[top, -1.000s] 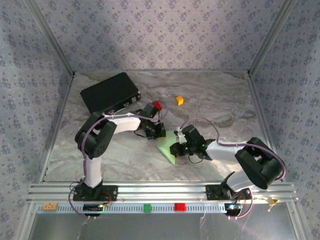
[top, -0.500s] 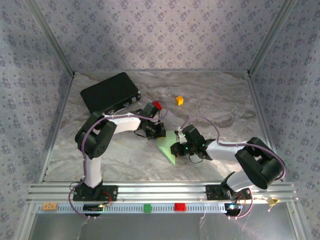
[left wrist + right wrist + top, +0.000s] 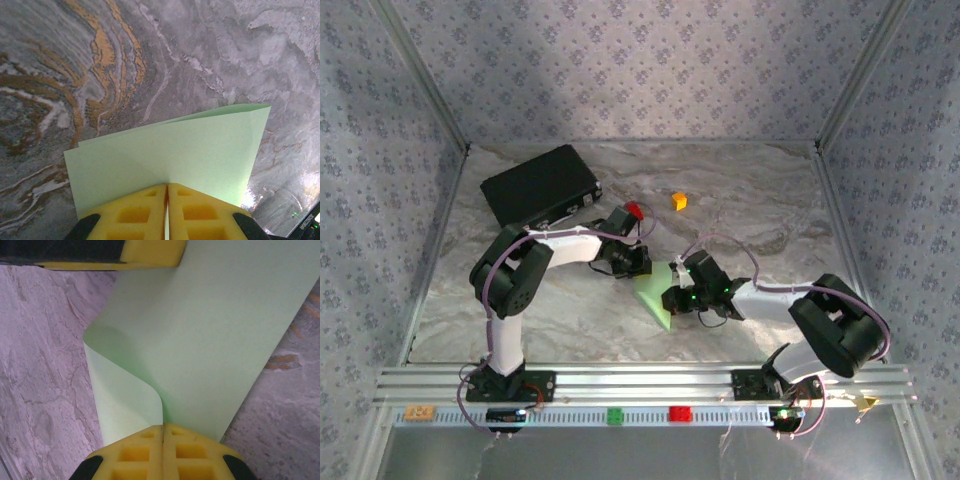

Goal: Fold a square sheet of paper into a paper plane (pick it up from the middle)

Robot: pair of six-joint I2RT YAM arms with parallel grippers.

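Observation:
The square sheet of paper (image 3: 653, 295) is pale green and folded over, held just above the marble table between both arms. My left gripper (image 3: 638, 266) is shut on its far edge; in the left wrist view the yellow fingertips (image 3: 167, 186) pinch the paper (image 3: 170, 150), which spreads out beyond them. My right gripper (image 3: 673, 300) is shut on the near edge. In the right wrist view its pads (image 3: 163, 428) clamp a curled double layer of the sheet (image 3: 210, 335), and the left gripper's yellow finger (image 3: 150, 250) shows at the top. A paper plane is out of view.
A black case (image 3: 540, 185) lies at the back left. A red block (image 3: 634, 210) and an orange block (image 3: 679, 200) sit behind the grippers. Small green (image 3: 615, 415) and red (image 3: 679, 413) blocks rest on the front rail. Patterned walls close three sides.

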